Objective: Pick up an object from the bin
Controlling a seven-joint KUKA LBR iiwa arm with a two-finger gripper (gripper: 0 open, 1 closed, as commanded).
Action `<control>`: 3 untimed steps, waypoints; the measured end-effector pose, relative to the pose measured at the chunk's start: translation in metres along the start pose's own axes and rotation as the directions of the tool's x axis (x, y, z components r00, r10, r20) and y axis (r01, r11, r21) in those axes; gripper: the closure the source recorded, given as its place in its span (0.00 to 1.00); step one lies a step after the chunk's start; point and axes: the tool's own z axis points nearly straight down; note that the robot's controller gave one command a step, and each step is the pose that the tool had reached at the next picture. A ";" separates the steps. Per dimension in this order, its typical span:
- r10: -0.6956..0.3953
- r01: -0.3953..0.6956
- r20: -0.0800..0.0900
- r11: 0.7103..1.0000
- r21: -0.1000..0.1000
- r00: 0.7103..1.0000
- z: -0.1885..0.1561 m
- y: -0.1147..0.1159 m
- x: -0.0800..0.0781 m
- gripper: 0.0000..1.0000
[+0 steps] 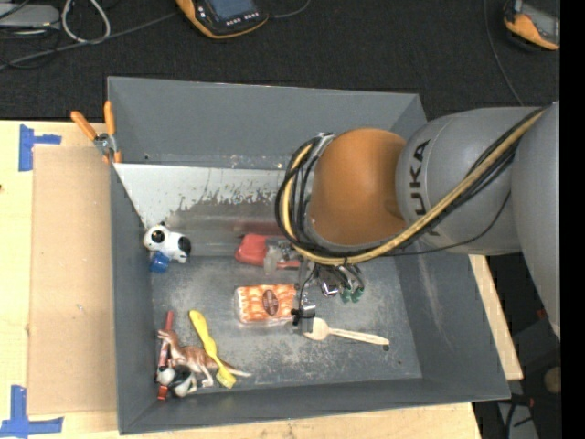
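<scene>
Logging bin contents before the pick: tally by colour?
Black-and-white toy: 1
Red block: 1
Orange patterned packet: 1
Cream spoon: 1
Yellow strip: 1
Brown toy animal: 1
Total: 6, plus small bits in the lower-left heap I cannot separate.

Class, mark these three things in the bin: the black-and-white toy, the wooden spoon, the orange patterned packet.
black-and-white toy (165,240), camera view, middle of its body.
wooden spoon (358,337), camera view, on its handle.
orange patterned packet (263,303), camera view, its centre.
</scene>
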 end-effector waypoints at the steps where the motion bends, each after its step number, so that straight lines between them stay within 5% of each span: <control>1: 0.093 -0.093 -0.001 0.996 0.001 0.996 0.060 -0.004 -0.006 0.00; 2: 0.028 -0.028 0.008 1.000 -0.001 1.000 0.061 -0.001 -0.020 1.00; 3: 0.028 -0.028 0.008 1.000 -0.001 1.000 0.061 -0.001 -0.020 1.00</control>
